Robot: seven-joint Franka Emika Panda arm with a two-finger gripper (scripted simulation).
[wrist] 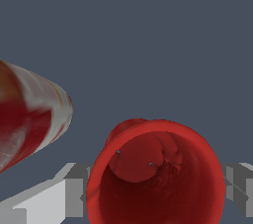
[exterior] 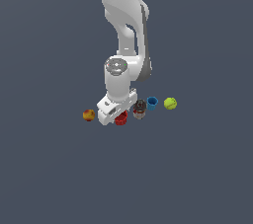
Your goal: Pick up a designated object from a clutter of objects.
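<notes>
Down low among the clutter, the claw (exterior: pixel 120 118) sits around the red cup (exterior: pixel 121 118), which the exterior view shows only as a red sliver under the white hand. The wrist view fills in what that view hides: the red cup (wrist: pixel 155 173) stands upright with its open mouth facing the camera, directly between the two grey fingers (wrist: pixel 75 196), one on each side of its rim. The fingers are spread apart, and whether they touch the cup wall cannot be told. Just beside the claw stands a grey-and-red can (exterior: pixel 140 109), seen in the wrist view as a blurred red-and-white side (wrist: pixel 29 119). Only the exterior view shows the blue cup (exterior: pixel 152 102) and tennis ball (exterior: pixel 170 103) beyond the can, and the apple-like ball (exterior: pixel 89 115) on the claw's other side.
</notes>
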